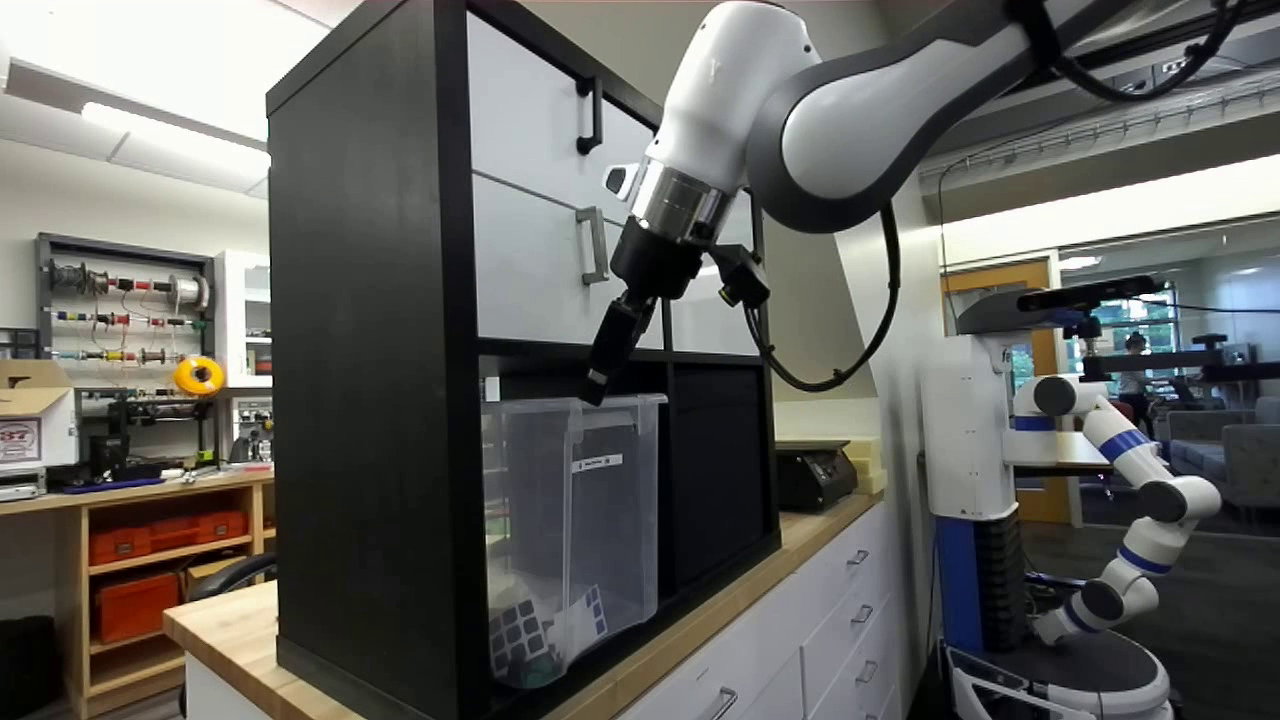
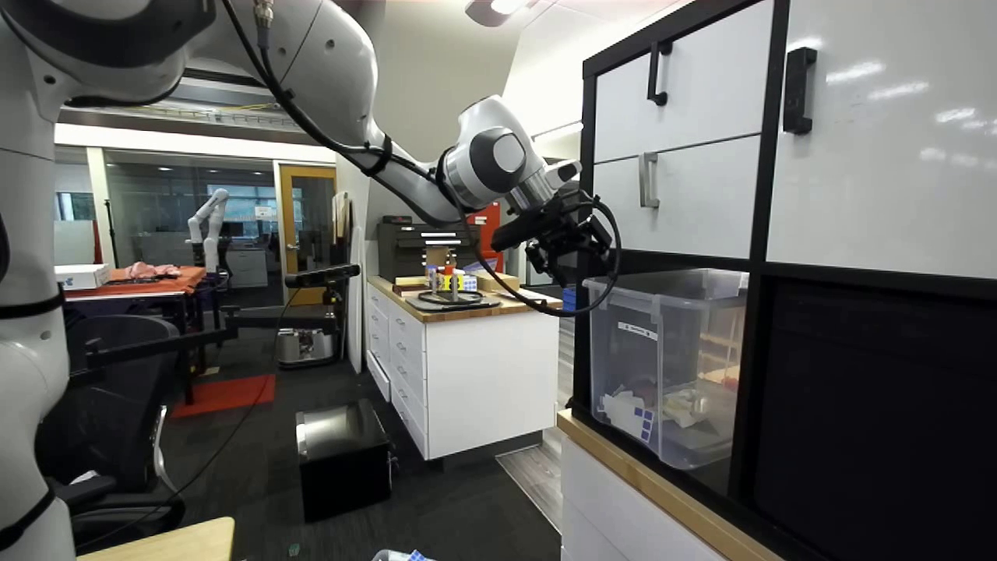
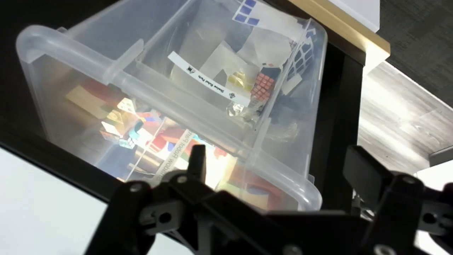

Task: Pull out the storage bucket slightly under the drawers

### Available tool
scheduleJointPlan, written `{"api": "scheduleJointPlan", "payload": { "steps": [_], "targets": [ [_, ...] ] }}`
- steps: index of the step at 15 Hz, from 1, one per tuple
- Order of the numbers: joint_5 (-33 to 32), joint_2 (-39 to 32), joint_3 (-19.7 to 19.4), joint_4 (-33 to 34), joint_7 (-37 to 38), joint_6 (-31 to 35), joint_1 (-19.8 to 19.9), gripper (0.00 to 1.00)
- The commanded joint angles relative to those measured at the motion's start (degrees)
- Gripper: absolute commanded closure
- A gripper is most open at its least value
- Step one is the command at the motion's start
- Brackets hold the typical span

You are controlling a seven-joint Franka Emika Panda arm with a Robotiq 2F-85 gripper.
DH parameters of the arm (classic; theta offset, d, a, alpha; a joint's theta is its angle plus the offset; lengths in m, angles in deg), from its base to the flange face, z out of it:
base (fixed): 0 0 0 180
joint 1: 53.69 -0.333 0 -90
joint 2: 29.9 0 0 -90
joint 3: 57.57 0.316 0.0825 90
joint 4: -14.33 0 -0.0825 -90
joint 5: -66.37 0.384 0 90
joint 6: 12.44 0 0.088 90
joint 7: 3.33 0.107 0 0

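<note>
With black cabinet on wooden counter and storage bucket low inside, beneath drawers: hovering near front rim with gripper spread, gripping nothing, probably angled down to catch it for pulling. Inside bucket, can spot blue-squared paper, red gridded piece, maybe crumpled film.

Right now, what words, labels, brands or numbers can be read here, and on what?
"Shadow Robot Parts": white label strip on the clear, box-shaped plastic bin.
"...Robot...": second pale strip, partly hidden, perhaps a reflection.
"37", apparently: white-fronted cardboard carton.
"fe", apparently: tall white robot tower.
Too small: blue mark on the white box.
</note>
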Motion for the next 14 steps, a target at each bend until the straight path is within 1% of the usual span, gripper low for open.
{"api": "scheduleJointPlan", "payload": {
  "steps": [1, 6, 10, 14],
  "targets": [
    [5.1, -1.1, 0.9, 1.3, -11.6, -0.8, 1.0, 0.0],
    [12.7, -3.2, 1.5, 2.1, -26.6, 0.5, 2.7, 0.0],
    [15.5, -3.8, 2.1, 2.8, -37.8, 0.8, 4.2, 0.0],
    [16.8, -3.9, 2.3, 3.5, -46.0, 1.9, 4.9, 0.0]
  ]
}}
